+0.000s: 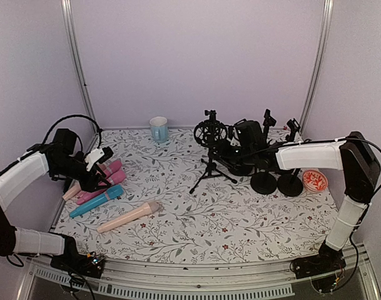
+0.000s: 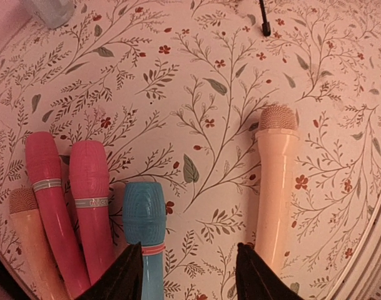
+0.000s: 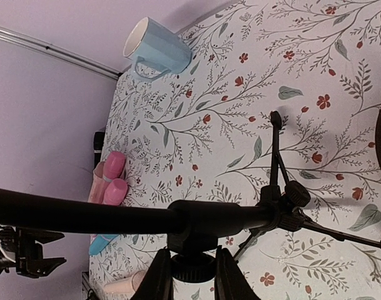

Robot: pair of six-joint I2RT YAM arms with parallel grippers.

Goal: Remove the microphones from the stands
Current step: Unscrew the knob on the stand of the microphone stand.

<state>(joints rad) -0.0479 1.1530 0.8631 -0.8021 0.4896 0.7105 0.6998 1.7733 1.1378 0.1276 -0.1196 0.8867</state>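
Note:
A black tripod stand (image 1: 210,167) with a round shock mount (image 1: 210,132) stands at the back middle of the table. I cannot make out a microphone in the mount. My right gripper (image 1: 233,150) is beside its upper part. In the right wrist view the gripper (image 3: 193,269) is shut on a black knob (image 3: 193,267) under the stand's boom (image 3: 84,215). My left gripper (image 1: 93,170) hangs open over loose microphones at the left. In the left wrist view the gripper (image 2: 190,278) is empty, between a blue microphone (image 2: 143,219) and a beige microphone (image 2: 274,187).
Two pink microphones (image 1: 106,178) and a peach one (image 1: 71,190) lie by the left wall, with the blue (image 1: 96,201) and beige (image 1: 127,217) ones nearer. A blue mug (image 1: 158,129) stands at the back. At least three round-base stands (image 1: 263,181) and a red dish (image 1: 314,180) stand at the right.

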